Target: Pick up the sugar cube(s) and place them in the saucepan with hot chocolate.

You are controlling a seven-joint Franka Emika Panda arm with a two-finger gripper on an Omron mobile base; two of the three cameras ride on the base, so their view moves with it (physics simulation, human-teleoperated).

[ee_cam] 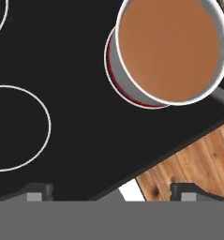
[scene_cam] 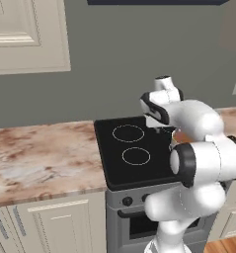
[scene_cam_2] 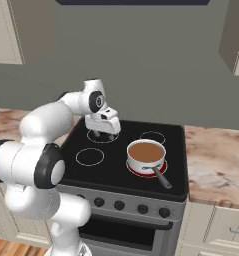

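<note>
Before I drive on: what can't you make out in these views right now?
- Sugar cube: too small to find on the marbled counter in either base view.
- Saucepan: cropped by the hand view's top edge; in the left base view the arm covers it.
- Gripper: jaws too small in the right base view to judge open or shut.

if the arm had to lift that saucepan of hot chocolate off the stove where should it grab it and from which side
Probably by the long thin dark handle, not the rim. The saucepan stands upright on the front right burner of the stove, full of brown liquid, so a rim grip would dip a finger in. The handle juts toward the stove's front right edge; come from above there, fingers closing across it.
</note>
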